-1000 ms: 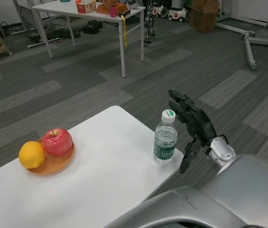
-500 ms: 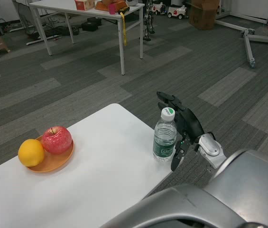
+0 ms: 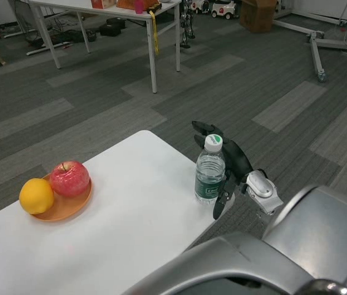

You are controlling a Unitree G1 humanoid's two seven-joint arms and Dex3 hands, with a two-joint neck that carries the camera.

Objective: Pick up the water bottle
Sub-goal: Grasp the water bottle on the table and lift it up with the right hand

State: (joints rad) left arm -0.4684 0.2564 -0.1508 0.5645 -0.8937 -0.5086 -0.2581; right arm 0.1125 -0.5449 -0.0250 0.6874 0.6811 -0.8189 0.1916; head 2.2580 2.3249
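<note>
A clear water bottle (image 3: pixel 210 173) with a green label and a white and green cap stands upright near the right edge of the white table (image 3: pixel 118 239). My right hand (image 3: pixel 230 163) is directly behind and to the right of it, fingers spread around the bottle, one finger reaching past the cap and the thumb hanging by the bottle's base. The fingers lie close against the bottle without a visible closed grip. My left hand is out of view.
An orange plate (image 3: pixel 62 206) holding a red apple (image 3: pixel 70 178) and an orange (image 3: pixel 36 195) sits at the table's left. The table's right edge runs just below the bottle. Beyond lies grey carpet and another white table (image 3: pixel 133 15).
My right hand has come in leftwards from beside the bottle until its fingers wrap closely behind it. The camera has tilted down a little, shifting the whole scene.
</note>
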